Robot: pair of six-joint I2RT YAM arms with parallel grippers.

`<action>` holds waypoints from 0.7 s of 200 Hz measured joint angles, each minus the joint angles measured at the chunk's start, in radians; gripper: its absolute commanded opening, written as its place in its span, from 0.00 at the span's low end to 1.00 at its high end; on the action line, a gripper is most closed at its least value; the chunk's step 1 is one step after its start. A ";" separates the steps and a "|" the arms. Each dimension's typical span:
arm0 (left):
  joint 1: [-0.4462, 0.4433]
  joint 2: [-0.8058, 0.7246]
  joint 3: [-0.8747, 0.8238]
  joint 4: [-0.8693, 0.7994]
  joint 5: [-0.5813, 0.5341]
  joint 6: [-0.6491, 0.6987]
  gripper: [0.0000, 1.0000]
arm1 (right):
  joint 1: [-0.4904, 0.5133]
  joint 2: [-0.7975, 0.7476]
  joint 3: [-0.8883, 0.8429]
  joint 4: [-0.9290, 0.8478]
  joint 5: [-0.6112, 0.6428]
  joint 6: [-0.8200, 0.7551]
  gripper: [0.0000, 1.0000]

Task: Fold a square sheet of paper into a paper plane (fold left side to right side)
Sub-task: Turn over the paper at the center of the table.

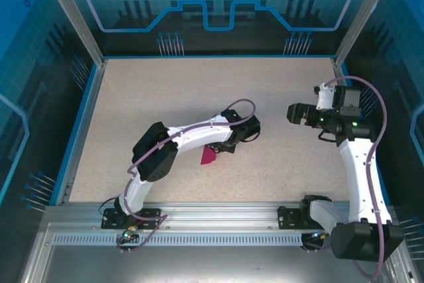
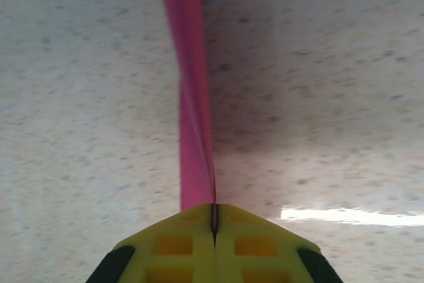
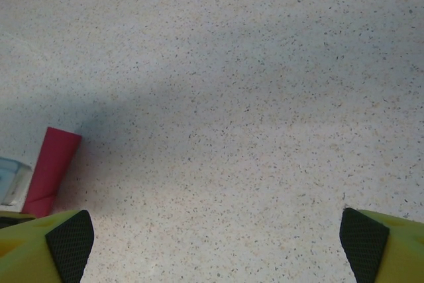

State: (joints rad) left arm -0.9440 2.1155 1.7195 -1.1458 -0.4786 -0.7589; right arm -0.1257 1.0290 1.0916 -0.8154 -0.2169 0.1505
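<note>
Paper (image 2: 195, 130), light and limp (creases easily): left gripper (image 2: 214, 220) pinches its edge, a sensible hold; right gripper (image 3: 216, 240) gapes, well apart from it.

The square sheet of paper (image 2: 192, 97) is matt, the speckled table (image 2: 331, 64) faintly glossy.

Speckled beige tabletop (image 1: 199, 97) w/ blue rim (image 1: 81, 124) on sides. Pink sheet of paper (image 1: 207, 157) at centre-front, held above the surface; not flat.
</note>
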 measured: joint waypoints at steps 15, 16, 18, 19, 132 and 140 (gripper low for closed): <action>0.011 0.020 0.006 0.043 0.059 0.002 0.00 | 0.000 -0.002 -0.004 -0.004 0.000 -0.003 0.99; 0.013 0.023 0.006 0.047 0.066 0.002 0.00 | 0.000 -0.003 -0.004 -0.004 0.000 -0.003 0.99; 0.014 0.025 0.006 0.053 0.075 0.002 0.00 | 0.000 -0.003 -0.005 -0.004 0.000 -0.003 0.99; 0.015 0.026 0.006 0.054 0.077 0.002 0.00 | 0.000 -0.003 -0.005 -0.004 0.000 -0.003 0.99; 0.068 0.063 -0.043 0.302 0.387 0.038 0.54 | -0.001 0.061 -0.019 -0.036 -0.091 -0.021 0.99; 0.070 0.055 -0.066 0.324 0.402 0.038 0.58 | -0.002 0.064 -0.018 -0.040 -0.101 -0.021 0.99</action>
State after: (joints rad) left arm -0.8738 2.1700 1.6531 -0.8219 -0.0761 -0.7208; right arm -0.1272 1.0931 1.0733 -0.8551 -0.3180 0.1295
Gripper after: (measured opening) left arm 0.525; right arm 0.992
